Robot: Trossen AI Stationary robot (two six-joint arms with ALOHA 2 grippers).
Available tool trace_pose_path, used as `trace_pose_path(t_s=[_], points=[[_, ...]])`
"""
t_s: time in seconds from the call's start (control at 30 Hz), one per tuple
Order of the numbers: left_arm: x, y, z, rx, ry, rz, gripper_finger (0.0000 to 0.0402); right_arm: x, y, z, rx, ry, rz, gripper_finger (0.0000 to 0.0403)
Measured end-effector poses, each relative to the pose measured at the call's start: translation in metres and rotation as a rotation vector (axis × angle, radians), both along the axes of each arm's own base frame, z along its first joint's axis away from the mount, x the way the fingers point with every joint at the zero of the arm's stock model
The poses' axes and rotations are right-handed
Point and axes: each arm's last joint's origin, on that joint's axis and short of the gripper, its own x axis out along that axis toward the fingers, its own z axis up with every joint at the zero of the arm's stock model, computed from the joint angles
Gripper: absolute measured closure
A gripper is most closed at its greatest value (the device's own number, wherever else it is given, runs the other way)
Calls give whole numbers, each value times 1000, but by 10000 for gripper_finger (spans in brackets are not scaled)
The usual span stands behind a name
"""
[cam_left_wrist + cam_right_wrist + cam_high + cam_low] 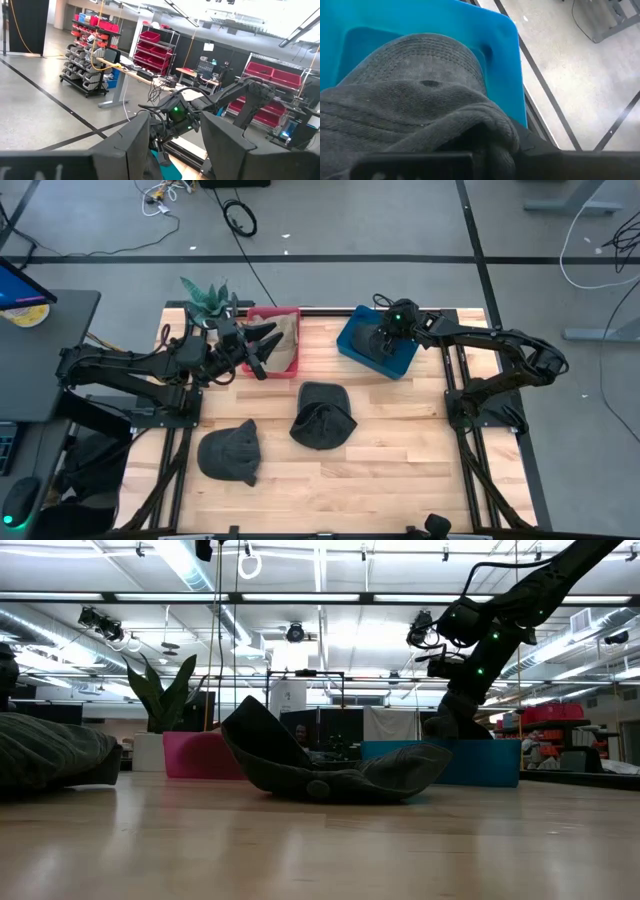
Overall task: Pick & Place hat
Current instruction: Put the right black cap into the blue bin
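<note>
**One hat in the blue bin, two still on the table**

The right gripper (383, 340) is down in the blue bin (350, 340) at the far right, pinching a grey hat (415, 100), soft and stitched. The left gripper (262, 350), fingers spread, hovers at the pink bin (293, 360), far left. Two hats wait: one crumpled at centre (322, 416), another near left (230, 452).

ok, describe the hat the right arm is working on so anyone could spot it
Start at the wooden table and find the blue bin at its far edge, right of the pink bin. The grey hat lies inside it under the right claw, unlike the two hats lying loose on the tabletop.
</note>
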Motion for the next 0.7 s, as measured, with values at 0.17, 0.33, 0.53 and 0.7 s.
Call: trace_pose_path(t_s=[0.17, 0.33, 0.53, 0.7], points=[[0, 0, 0, 1, 0, 0, 220, -2, 2, -2, 71, -53, -86, 354], [0, 0, 0, 1, 1, 0, 220, -4, 6, -6, 208, -114, -131, 315], [0, 0, 0, 2, 3, -6, 220, -9, 10, -8, 320, -160, -283, 245], [1, -1, 0, 5, 3, -34, 220, -13, 13, -6, 389, -104, -352, 177]])
